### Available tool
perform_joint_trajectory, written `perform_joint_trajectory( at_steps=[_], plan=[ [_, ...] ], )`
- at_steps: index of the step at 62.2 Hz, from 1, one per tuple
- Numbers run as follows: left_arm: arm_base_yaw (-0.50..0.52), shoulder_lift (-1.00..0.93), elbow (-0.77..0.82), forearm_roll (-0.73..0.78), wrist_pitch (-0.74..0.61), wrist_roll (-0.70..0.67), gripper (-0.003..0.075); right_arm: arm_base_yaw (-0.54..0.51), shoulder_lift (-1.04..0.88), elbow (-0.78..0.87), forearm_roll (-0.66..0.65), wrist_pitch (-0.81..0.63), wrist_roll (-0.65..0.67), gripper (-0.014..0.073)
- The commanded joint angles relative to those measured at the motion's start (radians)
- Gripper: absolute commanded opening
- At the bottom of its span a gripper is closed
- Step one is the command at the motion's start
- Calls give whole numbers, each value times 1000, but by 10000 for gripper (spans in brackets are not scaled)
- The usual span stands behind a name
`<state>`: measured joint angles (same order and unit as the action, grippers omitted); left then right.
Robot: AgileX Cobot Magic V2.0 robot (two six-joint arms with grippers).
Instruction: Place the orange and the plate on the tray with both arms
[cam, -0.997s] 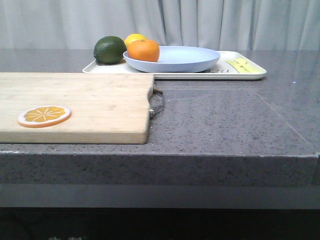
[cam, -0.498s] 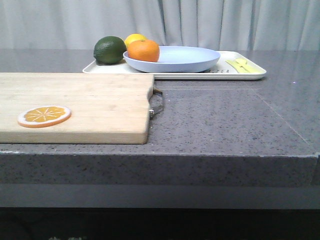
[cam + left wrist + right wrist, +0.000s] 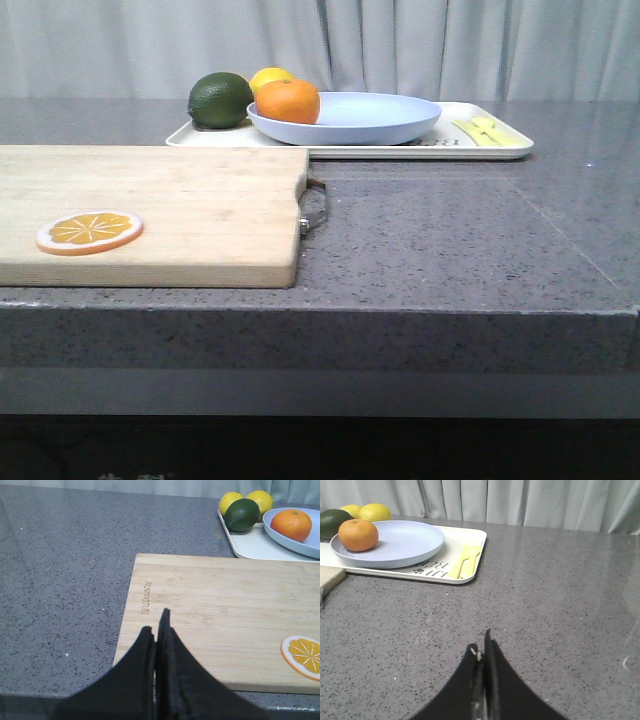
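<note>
Job looks done: orange [image 3: 287,101] sits in plate [image 3: 345,118] on tray [image 3: 500,150], both grippers [image 3: 157,630] [image 3: 482,652] clamped closed, empty, well clear.

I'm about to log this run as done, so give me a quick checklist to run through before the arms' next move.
1. Orange resting in the plate: ok.
2. Plate sitting on the tray: ok.
3. Left gripper shut and holding nothing, over the cutting board: ok.
4. Right gripper shut and holding nothing, over bare counter: ok.
5. Plate fully inside the tray rim: ok.
</note>
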<state>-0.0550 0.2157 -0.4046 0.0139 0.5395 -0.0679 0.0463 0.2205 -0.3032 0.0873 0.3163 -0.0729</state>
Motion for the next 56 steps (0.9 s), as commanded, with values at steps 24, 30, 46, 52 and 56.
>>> perform_joint_trajectory(
  at_steps=[24, 30, 46, 52, 56],
  plan=[
    [4, 9, -25, -5, -82, -8, -18, -3, 9, -26, -2, -90, -8, -60],
    [4, 9, -25, -5, -82, -8, -18, -3, 9, -26, -2, -90, -8, -60],
    [4, 9, -25, -5, -82, -8, -18, -3, 9, -25, -2, -90, -8, -60],
    [4, -7, 3, -8, -113, -8, -18, -3, 9, -25, -2, -90, -8, -60],
    [9, -34, 50, -14, -149, -8, -18, -3, 9, -25, -2, -89, -8, -60]
  ],
)
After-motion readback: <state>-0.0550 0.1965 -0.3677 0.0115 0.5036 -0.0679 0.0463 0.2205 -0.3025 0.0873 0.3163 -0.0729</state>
